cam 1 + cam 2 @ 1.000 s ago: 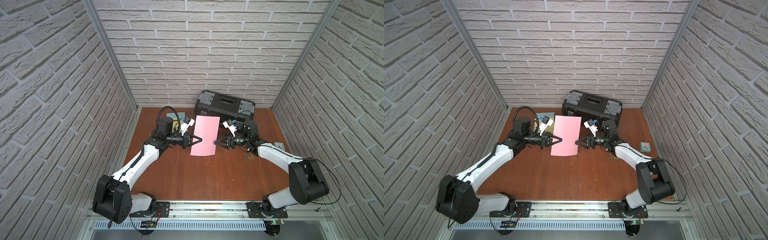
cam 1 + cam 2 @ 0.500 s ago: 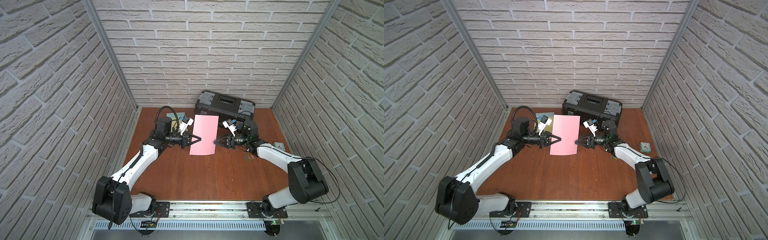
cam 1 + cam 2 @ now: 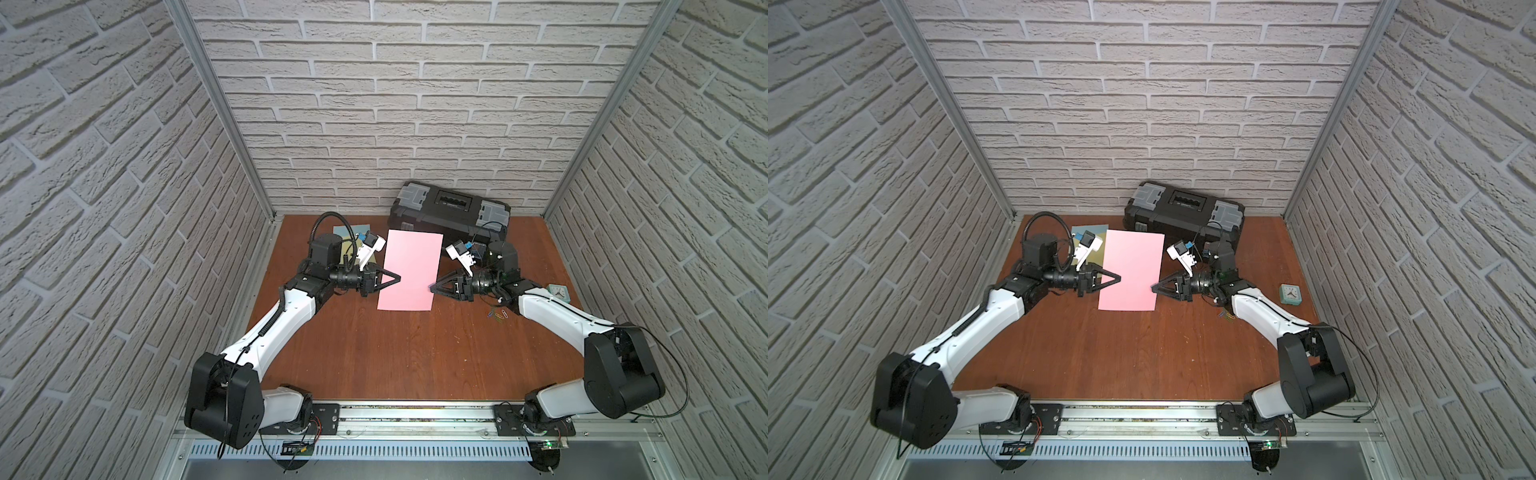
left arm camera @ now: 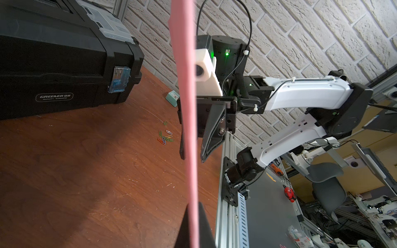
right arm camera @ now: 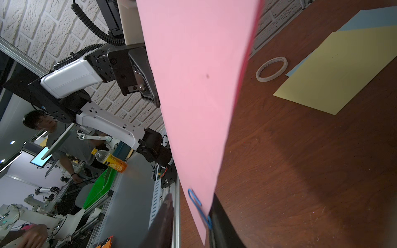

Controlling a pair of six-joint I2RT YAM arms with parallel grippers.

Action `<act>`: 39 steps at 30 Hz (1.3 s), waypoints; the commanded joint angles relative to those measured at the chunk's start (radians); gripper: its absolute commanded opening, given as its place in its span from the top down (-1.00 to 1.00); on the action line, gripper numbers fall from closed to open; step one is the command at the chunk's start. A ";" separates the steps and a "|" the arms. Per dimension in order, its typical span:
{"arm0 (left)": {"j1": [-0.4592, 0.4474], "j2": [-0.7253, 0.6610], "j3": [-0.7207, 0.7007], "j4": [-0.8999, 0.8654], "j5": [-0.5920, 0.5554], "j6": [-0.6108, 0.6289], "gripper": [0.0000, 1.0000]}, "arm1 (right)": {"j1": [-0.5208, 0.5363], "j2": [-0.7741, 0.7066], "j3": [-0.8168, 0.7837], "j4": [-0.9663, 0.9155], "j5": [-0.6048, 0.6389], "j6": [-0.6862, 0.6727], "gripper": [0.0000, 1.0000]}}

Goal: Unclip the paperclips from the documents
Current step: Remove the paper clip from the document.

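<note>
A pink document (image 3: 409, 270) (image 3: 1131, 270) hangs above the table between both arms. My left gripper (image 3: 399, 277) (image 4: 194, 227) is shut on its left edge. A blue paperclip (image 5: 196, 204) sits on the sheet's right edge, and my right gripper (image 3: 432, 286) (image 5: 189, 216) straddles that edge at the clip. One of its fingers (image 5: 219, 225) lies against the sheet; the other stands a gap away, so the gripper is open. A yellow document (image 5: 335, 70) lies flat over a light blue one (image 5: 369, 19). Several loose coloured paperclips (image 3: 497, 325) (image 4: 165, 137) lie under my right arm.
A black toolbox (image 3: 451, 208) (image 3: 1183, 208) stands against the back wall. A small teal clock (image 3: 559, 293) (image 3: 1291, 294) sits near the right wall. A clear tape roll (image 5: 271, 69) lies by the yellow sheet. Brick walls enclose three sides.
My right gripper's jaws have narrowed around the pink sheet's right edge. The left gripper and the sheet have stayed where they were.
</note>
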 commanded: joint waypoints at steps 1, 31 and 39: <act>0.006 -0.021 0.021 0.004 0.021 0.031 1.00 | 0.006 -0.007 0.035 0.007 -0.016 -0.016 0.54; 0.008 -0.034 0.027 -0.053 0.011 0.073 1.00 | -0.002 -0.016 0.053 -0.127 0.027 -0.100 0.86; 0.008 -0.037 0.027 -0.062 0.009 0.077 1.00 | -0.012 -0.029 0.053 -0.154 0.035 -0.115 0.89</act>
